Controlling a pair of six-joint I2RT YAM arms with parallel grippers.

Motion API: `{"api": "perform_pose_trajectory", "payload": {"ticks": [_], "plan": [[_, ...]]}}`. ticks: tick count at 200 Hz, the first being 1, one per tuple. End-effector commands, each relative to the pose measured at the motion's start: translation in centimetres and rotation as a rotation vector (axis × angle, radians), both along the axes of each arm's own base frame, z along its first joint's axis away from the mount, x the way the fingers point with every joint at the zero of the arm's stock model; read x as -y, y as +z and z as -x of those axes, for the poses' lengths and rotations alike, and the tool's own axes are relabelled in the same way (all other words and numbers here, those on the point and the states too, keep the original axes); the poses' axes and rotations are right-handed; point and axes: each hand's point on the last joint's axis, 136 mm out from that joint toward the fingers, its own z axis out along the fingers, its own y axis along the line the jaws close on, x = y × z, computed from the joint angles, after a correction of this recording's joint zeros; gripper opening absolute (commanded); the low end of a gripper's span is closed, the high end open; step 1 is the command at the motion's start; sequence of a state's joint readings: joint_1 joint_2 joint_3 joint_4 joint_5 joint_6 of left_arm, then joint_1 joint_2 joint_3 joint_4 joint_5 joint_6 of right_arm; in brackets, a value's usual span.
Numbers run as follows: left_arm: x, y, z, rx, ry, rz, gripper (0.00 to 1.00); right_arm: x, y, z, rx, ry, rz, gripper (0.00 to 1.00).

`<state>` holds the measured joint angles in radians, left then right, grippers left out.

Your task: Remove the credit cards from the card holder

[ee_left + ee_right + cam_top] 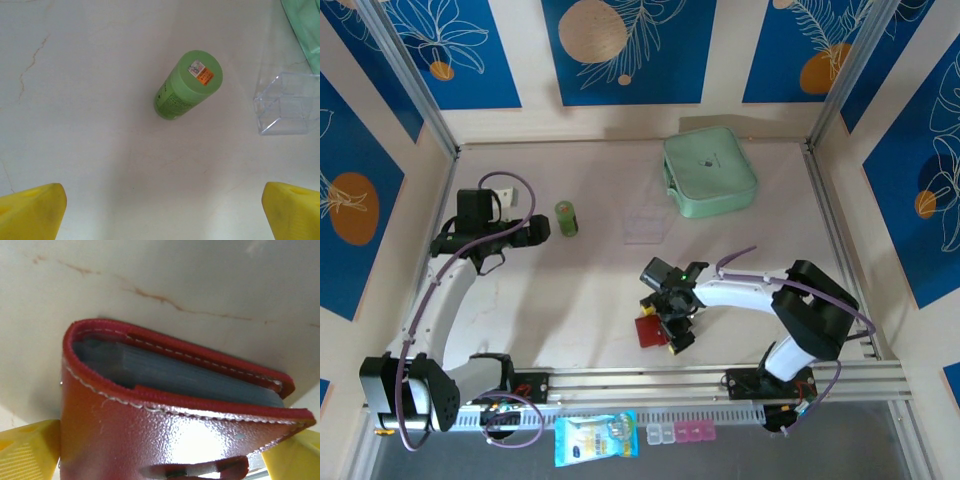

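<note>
The dark red card holder [165,435] stands between the yellow fingers [27,450] of my right gripper [160,452], its pebbled cover facing the camera and its snap tab at the bottom edge. The jaws stand wide and open, one finger at each side of it. Its top edge shows a grey-blue stack of sleeves [175,372]; the credit cards are hidden inside. From above, the card holder [646,331] lies near the table's front edge under my right gripper [672,325]. My left gripper [162,212] is open over bare table, far left [535,230].
A green bottle [566,218] stands just ahead of the left gripper [187,85]. A clear plastic box [643,228] sits mid-table [285,105]. A mint-green zip pouch [708,172] lies at the back. A blue packet [596,438] and small pill boxes [680,432] lie below the rail.
</note>
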<state>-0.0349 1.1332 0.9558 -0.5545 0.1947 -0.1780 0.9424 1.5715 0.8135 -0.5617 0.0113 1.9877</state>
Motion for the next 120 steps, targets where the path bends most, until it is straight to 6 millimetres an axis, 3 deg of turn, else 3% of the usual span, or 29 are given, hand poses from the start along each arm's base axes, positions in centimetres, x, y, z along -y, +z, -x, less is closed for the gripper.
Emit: {"api": "perform_pose_trajectory", "payload": {"ticks": [1, 76, 120], "plan": [[0.6, 0.2, 0.0, 0.016, -0.017, 0.026, 1.0, -0.5, -0.2, -0.1, -0.005, -0.023, 0.007, 0.99], [0.7, 0.1, -0.1, 0.009, -0.018, 0.02, 1.0, -0.3, 1.5, -2.0, 0.06, 0.078, 0.053, 0.79], [0.7, 0.3, 0.0, 0.015, -0.018, 0.022, 1.0, -0.5, 2.8, -4.4, 0.16, 0.309, 0.065, 0.74]]}}
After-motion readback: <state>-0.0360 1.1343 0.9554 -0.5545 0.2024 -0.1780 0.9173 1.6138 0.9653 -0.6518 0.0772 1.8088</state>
